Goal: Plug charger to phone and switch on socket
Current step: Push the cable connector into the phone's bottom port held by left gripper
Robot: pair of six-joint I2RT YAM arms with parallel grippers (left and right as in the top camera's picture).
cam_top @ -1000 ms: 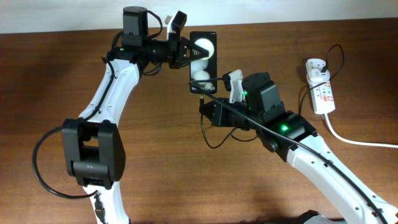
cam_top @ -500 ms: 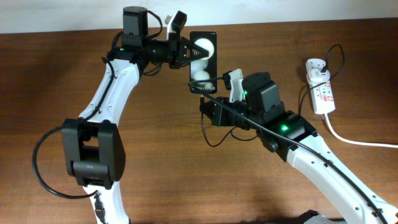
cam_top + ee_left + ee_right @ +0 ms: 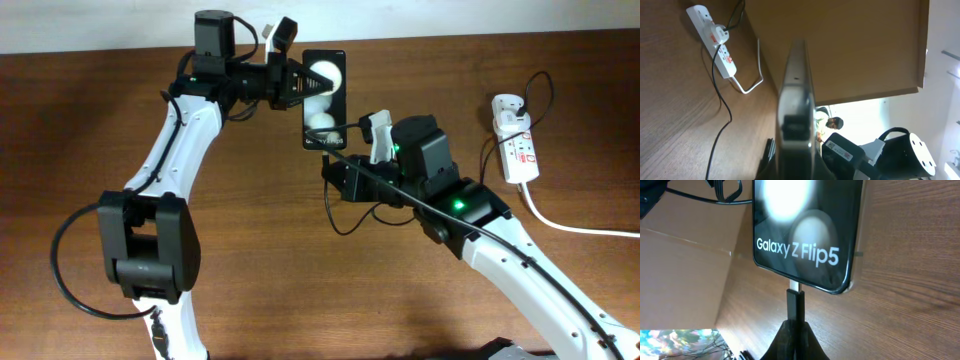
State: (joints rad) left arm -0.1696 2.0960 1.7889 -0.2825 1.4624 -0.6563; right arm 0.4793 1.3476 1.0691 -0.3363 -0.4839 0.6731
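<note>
**Item 1.** Brown wooden desk [image 3: 250, 230], bearing both arms.

**Item 2.** Left fingers [image 3: 302, 85], top centre of the overhead view. They are closed tight on the left long edge of item 3, which they hold up off the desk.

**Item 3.** Small black glossy rectangular phone [image 3: 325, 98], with two white round spots on its face. The white lettering at its lower end reads "Galaxy Z Flip5" in the right wrist view. The left wrist view shows it edge-on. Against the earlier frames, it and the left fingers sit in nearly the same place.

**Item 4.** Right fingers [image 3: 795, 326], just below the phone. They are pinched shut on the small plug of the long thin black charger cable [image 3: 795, 302]. The plug's metal tip meets the phone's lower edge; how deep it sits cannot be told.

**Item 5.** White elongated power-strip socket [image 3: 517, 140], lying on the desk at far right, well apart from the phone. Its red markings are too small to read. A white adapter [image 3: 510, 104] is plugged in at its far end, and a thick white cord [image 3: 570, 225] trails off to the right.
</note>
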